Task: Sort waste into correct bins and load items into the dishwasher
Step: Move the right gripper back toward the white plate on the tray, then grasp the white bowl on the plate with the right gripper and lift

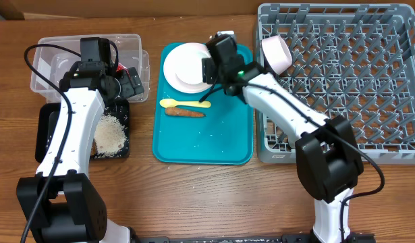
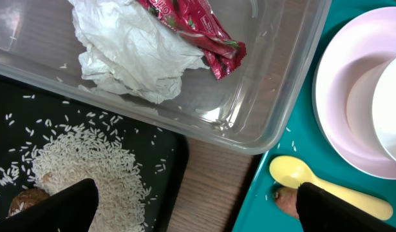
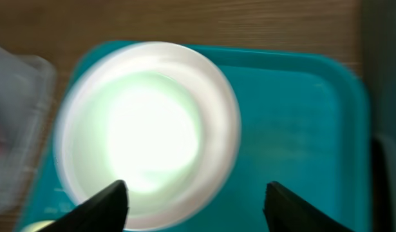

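Jaws spread, empty, on left gripper and right gripper; red wrapper lettering illegible.

White lettering on red wrapper, too cropped to read; nothing else legible.

Here's the wooden table, brown grain running side to side, and four things sit straight on it. Up at 10 o'clock there's the clear tub. Just below it, at 9 o'clock, the black tray lies flat, its top edge right against the tub's near wall. Dead centre, nudged toward 12, the teal tray rests long side up and down. Filling 2 to 3 o'clock is the grey dish rack, just beside the teal tray's right edge. Bare wood runs across 6 o'clock.
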Available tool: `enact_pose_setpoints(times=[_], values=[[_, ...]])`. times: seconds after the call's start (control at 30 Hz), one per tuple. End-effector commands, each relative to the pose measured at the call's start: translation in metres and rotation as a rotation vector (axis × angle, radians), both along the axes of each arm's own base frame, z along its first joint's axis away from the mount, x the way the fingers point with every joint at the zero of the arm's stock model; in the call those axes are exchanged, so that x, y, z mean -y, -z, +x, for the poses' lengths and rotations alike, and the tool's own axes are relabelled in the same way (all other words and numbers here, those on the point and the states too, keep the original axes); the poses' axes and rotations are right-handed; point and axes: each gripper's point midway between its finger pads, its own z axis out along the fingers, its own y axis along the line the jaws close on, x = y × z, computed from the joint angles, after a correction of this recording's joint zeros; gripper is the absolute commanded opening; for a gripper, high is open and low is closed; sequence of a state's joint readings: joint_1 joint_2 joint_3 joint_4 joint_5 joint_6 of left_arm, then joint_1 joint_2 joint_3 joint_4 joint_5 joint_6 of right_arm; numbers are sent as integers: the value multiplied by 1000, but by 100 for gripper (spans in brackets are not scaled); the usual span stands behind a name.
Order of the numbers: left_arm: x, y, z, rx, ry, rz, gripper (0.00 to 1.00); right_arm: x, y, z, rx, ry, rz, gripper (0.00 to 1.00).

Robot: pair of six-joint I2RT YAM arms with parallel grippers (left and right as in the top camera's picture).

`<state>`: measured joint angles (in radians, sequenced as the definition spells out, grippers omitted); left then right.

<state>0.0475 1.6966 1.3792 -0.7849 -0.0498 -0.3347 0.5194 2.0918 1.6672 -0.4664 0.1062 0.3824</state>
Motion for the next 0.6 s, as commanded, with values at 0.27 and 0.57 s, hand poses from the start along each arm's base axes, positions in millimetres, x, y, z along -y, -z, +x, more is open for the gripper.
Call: enact_pose_setpoints(times=[0.27,0.57], values=[[-2,-13,3,36,-9,10,100,-25,56,-3,-215,51,244,56],[-2,-13,3,36,-9,10,100,-26,71,-1,-227,52,241,39]])
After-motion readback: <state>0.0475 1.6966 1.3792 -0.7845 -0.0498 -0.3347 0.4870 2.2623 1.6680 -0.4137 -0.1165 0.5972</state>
